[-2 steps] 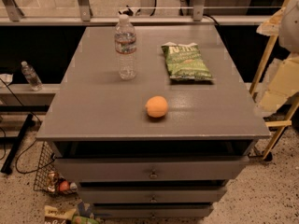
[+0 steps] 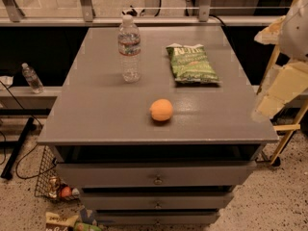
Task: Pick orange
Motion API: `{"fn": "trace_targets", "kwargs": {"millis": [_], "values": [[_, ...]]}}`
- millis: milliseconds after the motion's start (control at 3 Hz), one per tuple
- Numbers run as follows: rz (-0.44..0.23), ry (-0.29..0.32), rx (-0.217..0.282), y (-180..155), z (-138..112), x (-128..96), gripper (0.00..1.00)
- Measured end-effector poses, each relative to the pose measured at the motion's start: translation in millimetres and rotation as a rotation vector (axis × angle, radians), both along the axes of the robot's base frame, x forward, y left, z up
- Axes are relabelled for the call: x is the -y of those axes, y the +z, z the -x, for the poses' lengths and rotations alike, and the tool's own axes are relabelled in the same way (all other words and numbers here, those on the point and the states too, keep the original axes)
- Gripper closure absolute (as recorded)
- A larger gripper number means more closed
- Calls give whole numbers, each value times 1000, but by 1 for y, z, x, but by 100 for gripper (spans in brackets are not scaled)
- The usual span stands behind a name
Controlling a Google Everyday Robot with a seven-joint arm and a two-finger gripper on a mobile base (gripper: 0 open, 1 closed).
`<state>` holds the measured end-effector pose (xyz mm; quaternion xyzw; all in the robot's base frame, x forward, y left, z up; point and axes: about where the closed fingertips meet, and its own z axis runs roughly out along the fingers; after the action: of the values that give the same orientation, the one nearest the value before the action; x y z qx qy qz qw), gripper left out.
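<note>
1. Far left of frame: a small bottle stands on a low ledge beside the table.
2. Lower left: wire basket on the floor, holding small clutter.
3. Grey table with drawers fills the centre.
4. Water bottle stands upright at the upper left of the tabletop.
5. Orange sits alone on the tabletop, centre frame, near the front edge. It is below and between the water bottle and the bag, touching neither.
6. Green chip bag lies flat, upper right of the tabletop.
7. Gripper: pale cream shape at the right edge, off the table's right side, well apart from the orange. Fingers spread.
</note>
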<state>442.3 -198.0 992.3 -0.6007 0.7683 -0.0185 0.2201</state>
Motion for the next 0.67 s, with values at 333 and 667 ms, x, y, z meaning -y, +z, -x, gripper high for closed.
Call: {"fn": "trace_targets", "kwargs": {"millis": [333,667], "values": [[-259,131,-66,-35,-33,-63,0],[-380,211,-74,-45,-47,-109,0]]}}
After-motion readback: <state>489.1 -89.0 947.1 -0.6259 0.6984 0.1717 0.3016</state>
